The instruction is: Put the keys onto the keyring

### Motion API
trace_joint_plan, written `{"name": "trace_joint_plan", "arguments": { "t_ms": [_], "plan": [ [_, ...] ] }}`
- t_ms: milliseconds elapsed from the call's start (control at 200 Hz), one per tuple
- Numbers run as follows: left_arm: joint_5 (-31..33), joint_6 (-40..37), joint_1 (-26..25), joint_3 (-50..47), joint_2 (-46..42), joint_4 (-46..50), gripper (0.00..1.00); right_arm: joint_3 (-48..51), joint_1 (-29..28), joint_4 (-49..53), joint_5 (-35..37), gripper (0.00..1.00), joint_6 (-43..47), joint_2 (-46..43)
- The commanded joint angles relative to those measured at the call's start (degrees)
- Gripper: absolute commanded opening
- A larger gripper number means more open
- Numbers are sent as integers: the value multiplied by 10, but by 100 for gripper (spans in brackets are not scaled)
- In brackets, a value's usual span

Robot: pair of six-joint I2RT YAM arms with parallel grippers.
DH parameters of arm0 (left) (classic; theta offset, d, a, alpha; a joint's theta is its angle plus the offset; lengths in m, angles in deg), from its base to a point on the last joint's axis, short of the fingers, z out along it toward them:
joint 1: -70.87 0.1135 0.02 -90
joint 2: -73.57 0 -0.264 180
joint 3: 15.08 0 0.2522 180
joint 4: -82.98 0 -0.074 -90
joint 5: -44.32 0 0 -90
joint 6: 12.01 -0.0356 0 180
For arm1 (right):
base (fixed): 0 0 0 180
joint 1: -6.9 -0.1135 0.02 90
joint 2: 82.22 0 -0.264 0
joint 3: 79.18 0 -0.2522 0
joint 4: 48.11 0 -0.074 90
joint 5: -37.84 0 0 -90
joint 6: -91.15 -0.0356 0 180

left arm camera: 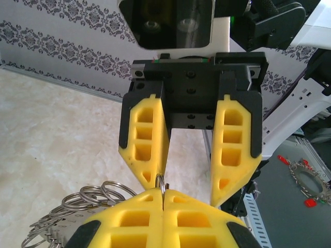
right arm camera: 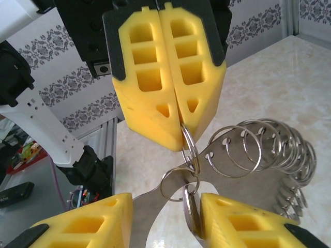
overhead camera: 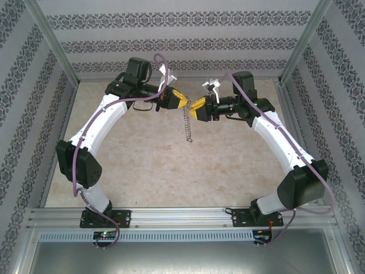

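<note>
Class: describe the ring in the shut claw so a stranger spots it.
Look mid-air above the table. The left claw is shut, and the ring sticks out of its tips. Unlike the chained rings hanging below, it alone is pinched.

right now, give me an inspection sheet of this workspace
surface: pale marbled table
job's things: keyring, chain of split rings hanging from it
clutter: nothing seen
end effectors: left end effector shut on the keyring; right end effector open, a ring between its jaws
cables: purple cable along each arm
surroundings: patterned walls, aluminium frame
</note>
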State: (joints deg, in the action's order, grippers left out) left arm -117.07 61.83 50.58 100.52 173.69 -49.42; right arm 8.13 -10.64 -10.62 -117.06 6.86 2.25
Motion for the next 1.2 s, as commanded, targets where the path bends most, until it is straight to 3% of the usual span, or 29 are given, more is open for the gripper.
{"name": "trace_joint_plan", "arguments": {
  "t_ms": [0, 285, 624, 674, 789, 1044, 1194],
  "plan": [
    [-17, 8, -6, 14, -25, -31, 0, 9, -8, 1, -22, 36, 13, 5],
    [-16, 18, -6, 6, -30, -48, 0, 7, -19, -5, -26, 0, 11, 17],
    [-12, 37, -9, -23, -40, -81, 0, -43, -56, -4, -19, 0, 8, 56],
    [-11, 38, -9, -24, -41, -84, 0, -46, -55, 11, -6, 20, 15, 56],
    [-7, 38, -10, -26, -41, -85, 0, -22, -33, 16, -3, 30, 20, 33],
    [-12, 37, -10, -27, -40, -89, 0, 32, 42, 19, -45, 27, 16, -47],
    [-14, 39, -10, -29, -43, -91, 0, 24, 52, -13, -42, 25, -8, -57]
  ]
}}
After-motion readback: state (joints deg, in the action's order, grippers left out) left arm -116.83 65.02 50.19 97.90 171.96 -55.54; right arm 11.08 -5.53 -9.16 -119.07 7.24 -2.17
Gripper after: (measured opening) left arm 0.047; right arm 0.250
